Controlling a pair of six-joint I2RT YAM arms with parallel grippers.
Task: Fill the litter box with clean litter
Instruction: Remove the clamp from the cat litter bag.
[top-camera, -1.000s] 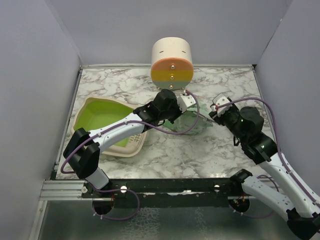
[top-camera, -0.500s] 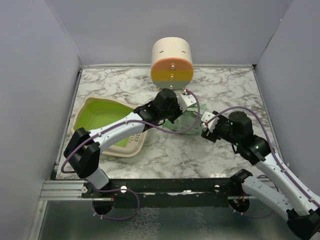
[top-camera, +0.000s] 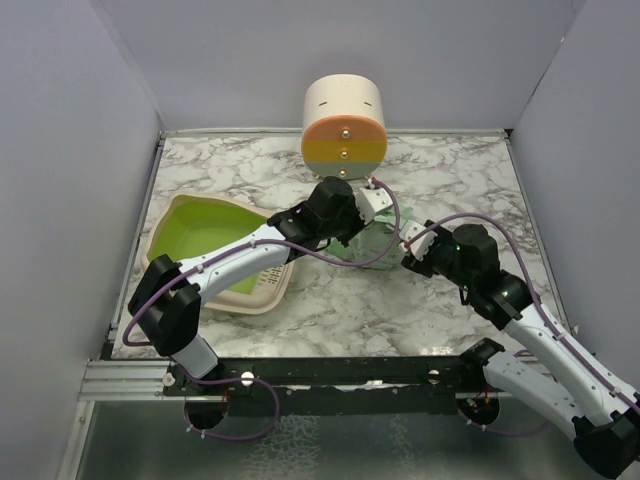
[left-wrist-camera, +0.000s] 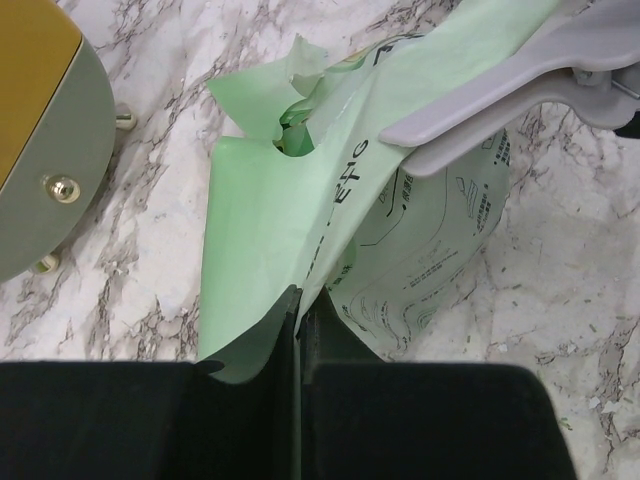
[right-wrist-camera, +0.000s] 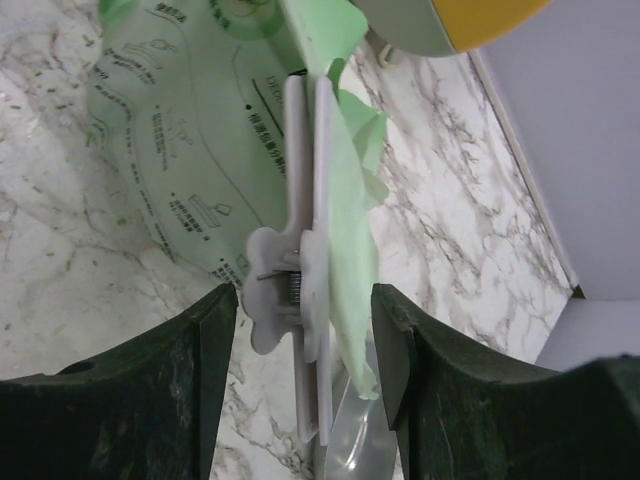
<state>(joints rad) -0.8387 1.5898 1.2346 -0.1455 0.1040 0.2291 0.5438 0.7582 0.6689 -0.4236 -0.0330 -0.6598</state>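
Plainly, the left gripper (left-wrist-camera: 299, 303) is clenched on a fold of the mint-green bag (left-wrist-camera: 270, 190), its two black fingers (left-wrist-camera: 250, 400) pressed together with the film pinched between them; the bag's printed belly bulges out over the marble table (left-wrist-camera: 570, 300); a pale grey clip (left-wrist-camera: 500, 85) is clamped across the bag's upper part; the litter itself cannot be made out through the film. The right gripper (right-wrist-camera: 305, 300) is released, its dark fingers spread wide on either side of the clip, which runs between them; whether either finger touches it I cannot tell. Seen from above, the bag sits mid-table between the two grippers, just in front of the cream cylinder (top-camera: 343, 120); the litter box (top-camera: 245, 302) lies flat at the left side of the table, beside the bag and apart from it, and the left arm (top-camera: 240, 250) crosses over its right edge.
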